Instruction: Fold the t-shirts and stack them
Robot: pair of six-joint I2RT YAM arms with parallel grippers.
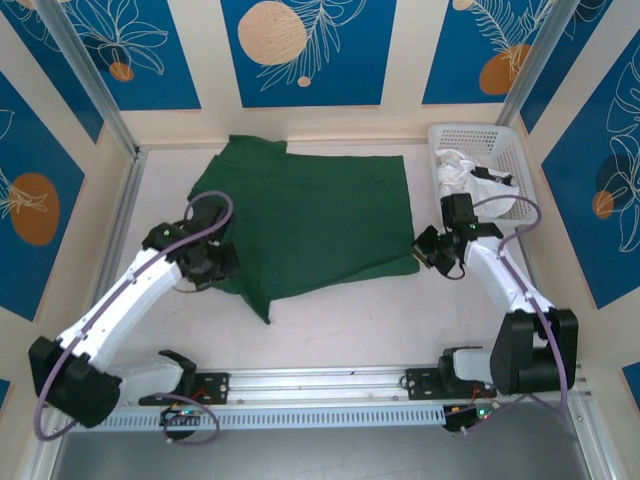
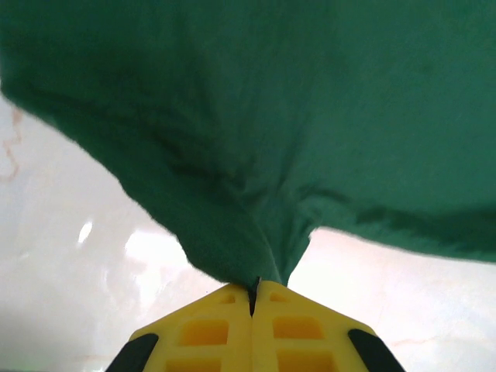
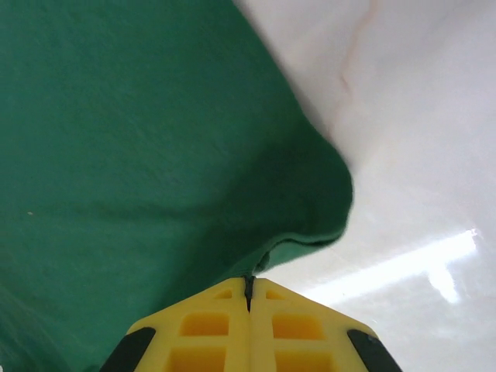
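Grips green shirt, spread mid-frame, with left claw and right claw both pinching its lower edge; leaves all folding, plus white shirt in upper-right basket, undone.

It's a robot lab's test booth, not a home or a shop. A white table sits boxed in by walls of blue leaf-print panels between metal posts. The left arm and right arm are bolted to a metal rail at the near edge. A green t-shirt and a white basket are laid out on the table.
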